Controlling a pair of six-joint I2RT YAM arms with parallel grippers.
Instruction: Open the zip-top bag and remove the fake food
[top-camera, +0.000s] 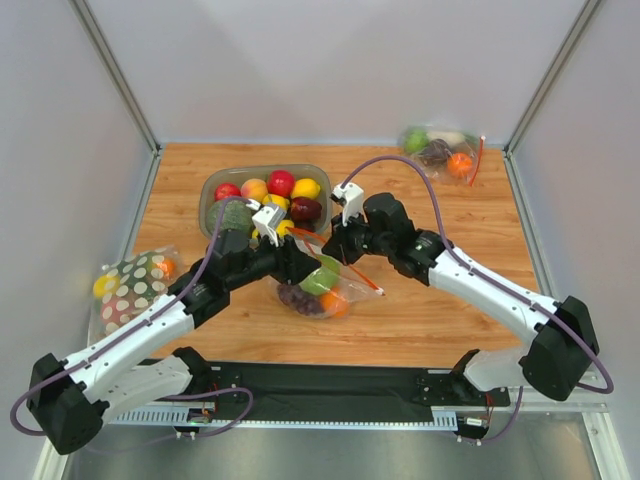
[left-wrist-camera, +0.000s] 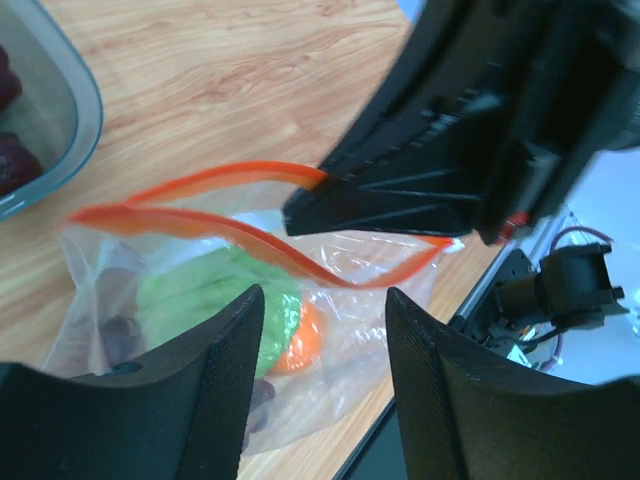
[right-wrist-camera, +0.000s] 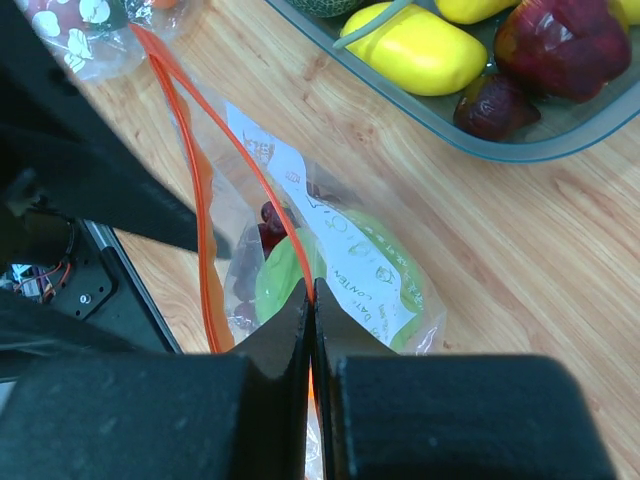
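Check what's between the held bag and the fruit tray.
Bare tabletop; the right wrist view shows the bag and tray apart, nothing between them.

Clear glossy crinkly plastic zip-top bag (right-wrist-camera: 370, 270), smooth matt wood table (top-camera: 560, 230), blk grainy plastic left gripper (left-wrist-camera: 322, 300)

A fruit-filled grey bin (top-camera: 262, 169) sits on the wooden table (top-camera: 500, 215), polka-dot bag (top-camera: 135, 285) at its left edge

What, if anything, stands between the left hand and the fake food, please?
Only the clear wall of the zip-top bag covers the green fruit and orange; its mouth gapes, with the right hand pinching one zip strip.
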